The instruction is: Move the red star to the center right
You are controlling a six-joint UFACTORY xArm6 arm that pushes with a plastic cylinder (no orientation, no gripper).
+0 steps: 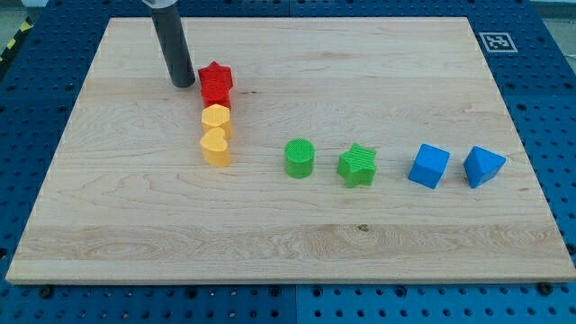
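The red star [215, 76] sits on the wooden board [288, 225] at the upper left. My tip [183, 84] stands just left of the red star, a small gap apart or barely touching. A second red block [216, 96] lies right below the star, touching it; its shape is hard to make out. Under that come a yellow block [216, 119] and a yellow heart [216, 146], all in one column.
A green cylinder [300, 158] and a green star [357, 166] sit in the middle. A blue cube [428, 166] and a blue angular block [483, 166] sit at the centre right. A tag marker [497, 41] lies off the board's top right corner.
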